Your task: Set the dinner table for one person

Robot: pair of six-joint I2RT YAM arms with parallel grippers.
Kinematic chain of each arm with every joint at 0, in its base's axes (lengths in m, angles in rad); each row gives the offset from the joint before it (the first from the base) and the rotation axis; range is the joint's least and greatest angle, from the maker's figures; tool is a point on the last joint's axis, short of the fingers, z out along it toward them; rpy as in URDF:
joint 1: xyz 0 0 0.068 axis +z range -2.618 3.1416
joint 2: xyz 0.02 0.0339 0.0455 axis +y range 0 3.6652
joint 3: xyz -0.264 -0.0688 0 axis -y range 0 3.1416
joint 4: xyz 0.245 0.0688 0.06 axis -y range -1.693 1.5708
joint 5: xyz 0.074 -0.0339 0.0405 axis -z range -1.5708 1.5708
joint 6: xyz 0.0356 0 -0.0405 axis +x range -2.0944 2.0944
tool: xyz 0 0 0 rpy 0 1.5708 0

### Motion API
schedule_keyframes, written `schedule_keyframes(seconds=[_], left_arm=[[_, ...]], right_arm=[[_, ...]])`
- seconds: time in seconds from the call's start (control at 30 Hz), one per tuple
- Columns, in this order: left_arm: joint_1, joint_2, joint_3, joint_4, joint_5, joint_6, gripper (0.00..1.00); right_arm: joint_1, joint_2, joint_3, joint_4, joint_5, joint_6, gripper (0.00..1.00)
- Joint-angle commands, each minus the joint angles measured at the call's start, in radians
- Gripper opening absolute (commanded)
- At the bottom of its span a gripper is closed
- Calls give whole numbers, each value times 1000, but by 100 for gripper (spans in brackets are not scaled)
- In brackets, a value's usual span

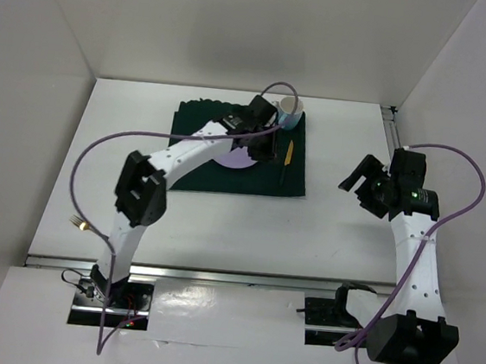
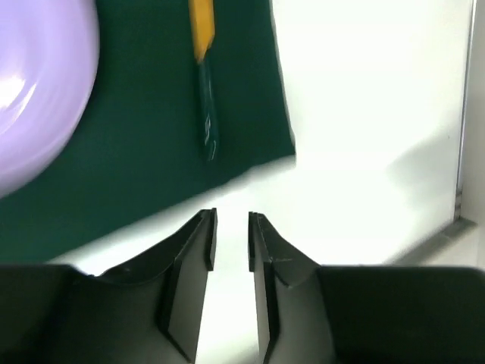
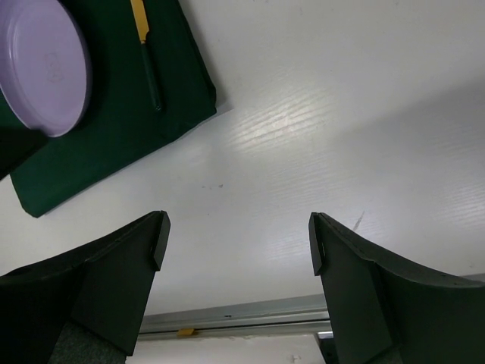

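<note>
Dinner table [image 1: 220, 232]: white top filling the middle of the top view, with a metal rail [image 1: 216, 276] along its 6 o'clock edge.
Fork [image 1: 78, 223]: at the table's 8 o'clock edge, well apart from the other tableware.
Cloth [image 1: 260, 182]: dark green square lying flat on the table toward 12 o'clock.
Plate [image 1: 238, 158]: lilac, on the cloth near its middle, partly hidden by the left arm.
Left gripper [image 2: 231, 216]: above the cloth at the plate's 3 o'clock side; fingers [image 2: 197, 243] a narrow slit apart, nothing between them, so released.
Knife [image 1: 286, 154]: yellow blade and dark handle, on the cloth at 3 o'clock of the plate, running from 12 to 6.
Cup [image 1: 290, 113]: upright at the cloth's 1 o'clock corner, at the knife's far tip.
Right gripper [image 3: 239, 227]: over bare table at 3 o'clock, well apart from the cloth; fingers spread wide, empty, released.
</note>
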Motion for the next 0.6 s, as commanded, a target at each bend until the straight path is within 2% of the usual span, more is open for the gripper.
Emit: schedule_keyframes(seconds=[0.0, 0.03, 0.07, 0.13, 0.17, 0.2, 0.27, 0.33, 0.37, 0.5, 0.57], left_arm=[[18, -281, -167, -136, -186, -91, 37], [42, -335, -240, -156, -210, -124, 37], [105, -386, -399, -181, -237, -159, 35], [177, -537, -556, -236, -308, -239, 32], [256, -588, -706, -276, -373, -304, 32], [297, -639, -774, -291, -403, -334, 32], [426, -780, -938, -292, -428, -346, 39], [522, -857, -1011, -292, -414, -333, 44], [620, -904, -1061, -278, -364, -296, 57], [789, -919, -1073, -235, -238, -166, 60], [815, -888, -1033, -258, -237, -115, 60]], right_arm=[[-8, -11, 42, 17, -32, -10, 86], [-8, -11, 42, 27, -32, -10, 86], [-8, -11, 33, 38, -47, -10, 86], [-8, -11, 33, 47, -60, -10, 86], [-8, -11, 33, 58, -72, -10, 86], [-8, -2, 23, 58, -83, -10, 86], [-8, -2, 22, 76, -101, -10, 86], [-8, 7, 1, 90, -130, -10, 86], [-8, 16, 1, 104, -142, -10, 86], [45, 58, -10, 139, -234, -33, 86], [168, 82, 16, 168, -244, -33, 85]])
